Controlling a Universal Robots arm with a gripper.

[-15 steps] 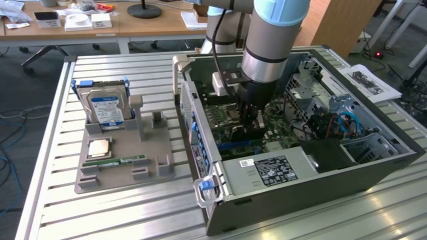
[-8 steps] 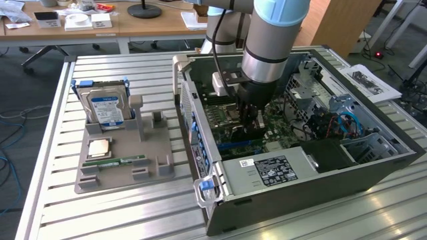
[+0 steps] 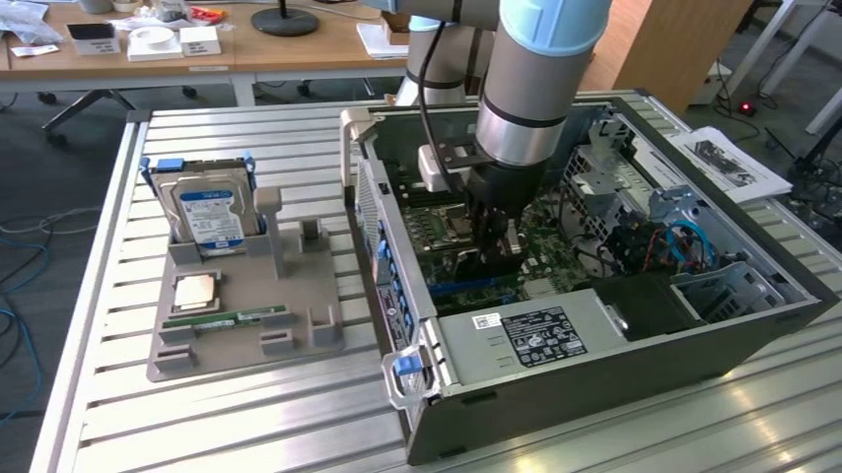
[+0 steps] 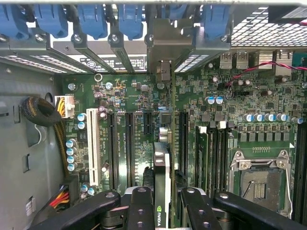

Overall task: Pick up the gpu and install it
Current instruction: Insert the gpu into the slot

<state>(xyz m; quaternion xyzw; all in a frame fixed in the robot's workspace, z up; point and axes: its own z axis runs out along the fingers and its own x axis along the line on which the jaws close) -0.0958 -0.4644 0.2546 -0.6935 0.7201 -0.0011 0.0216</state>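
In the wrist view the gpu [image 4: 161, 167] stands on edge between my black fingers [image 4: 140, 207], its narrow edge with a small green logo facing the camera. Its silver end bracket [image 4: 163, 50] reaches the row of slot covers at the case's back wall. The card runs along the motherboard [image 4: 201, 96] between the long black expansion slots; whether it is seated I cannot tell. My gripper [image 4: 168, 211] is shut on it. In the exterior view the gripper [image 3: 494, 251] is lowered deep into the open computer case [image 3: 593, 370], and the card shows as a dark shape below it.
A grey holder [image 3: 244, 335] at the exterior view's left carries a silver hard drive with blue label [image 3: 211, 217], a processor chip [image 3: 195, 291] and a green memory stick [image 3: 237, 318]. Inside the case are the empty processor socket [image 4: 261, 184], cable bundles [image 4: 41, 112] and blue slot clips [image 4: 91, 19].
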